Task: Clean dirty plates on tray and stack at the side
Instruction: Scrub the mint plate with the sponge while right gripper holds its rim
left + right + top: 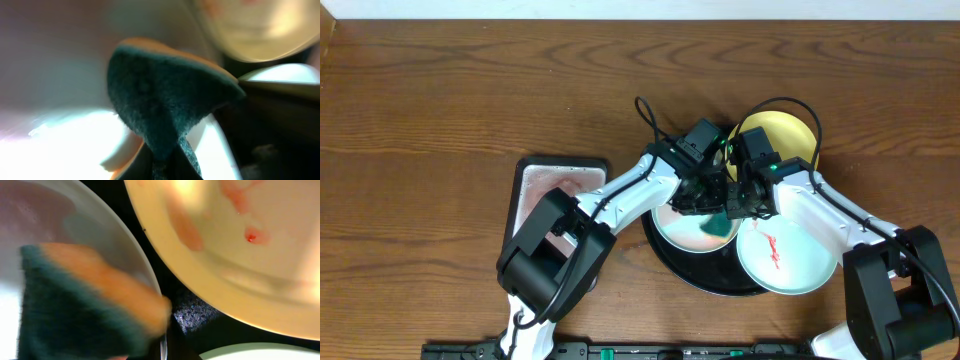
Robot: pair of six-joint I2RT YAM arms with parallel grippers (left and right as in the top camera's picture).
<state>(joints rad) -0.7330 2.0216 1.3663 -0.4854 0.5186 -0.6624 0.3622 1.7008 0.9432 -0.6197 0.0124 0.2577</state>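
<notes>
Left gripper (710, 205) clamps my green sponge (165, 95) | sponge over pale blue-green plate (678, 230), black tray (705, 281) | right gripper (740, 202) closed tight alongside

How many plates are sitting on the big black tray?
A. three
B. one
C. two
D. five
A. The black tray holds a yellow plate, a blue-green plate with red sauce and a second blue-green plate beside it.
</notes>
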